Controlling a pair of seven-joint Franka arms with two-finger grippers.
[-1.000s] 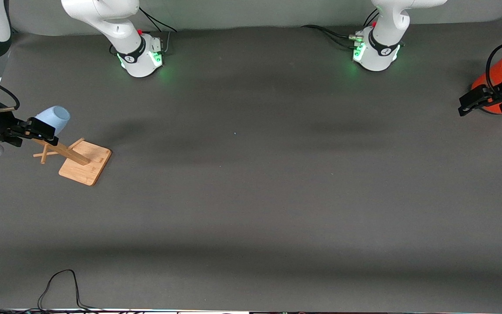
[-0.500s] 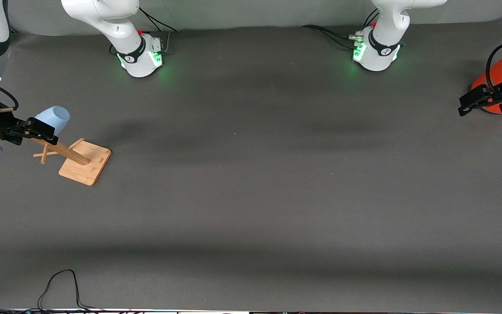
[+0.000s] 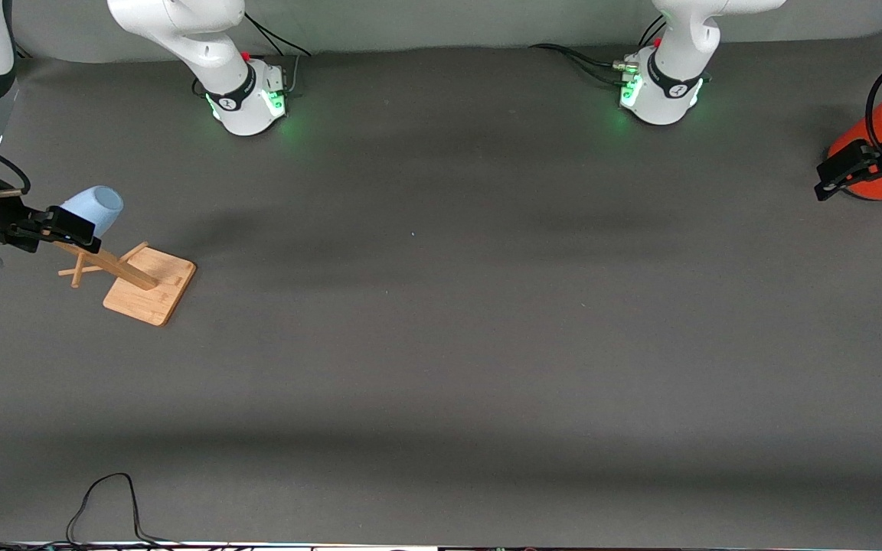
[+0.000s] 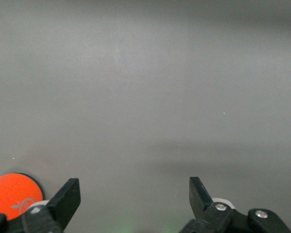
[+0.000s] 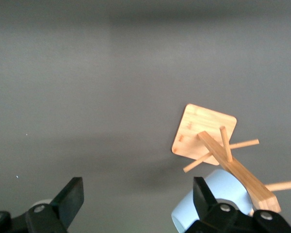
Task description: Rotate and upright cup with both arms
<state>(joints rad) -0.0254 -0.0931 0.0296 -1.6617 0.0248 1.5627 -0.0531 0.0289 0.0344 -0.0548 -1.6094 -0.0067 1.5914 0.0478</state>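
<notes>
Dark grey matting covers the bench (image 3: 441,344), and nothing is done yet: the cup (image 3: 95,208) hangs mouth-down on the wooden rack (image 3: 135,279) at nine o'clock. Right gripper (image 3: 66,229) hovers beside it, jaws open, empty. Left gripper (image 3: 839,177), jaws open, has drifted outward by the orange canister (image 3: 866,141) at three o'clock.

The right tool (image 5: 136,206) hangs wide open over the bench (image 5: 87,87); the cup (image 5: 218,191) sits on a wooden rack (image 5: 218,145) (hung on a peg).
</notes>
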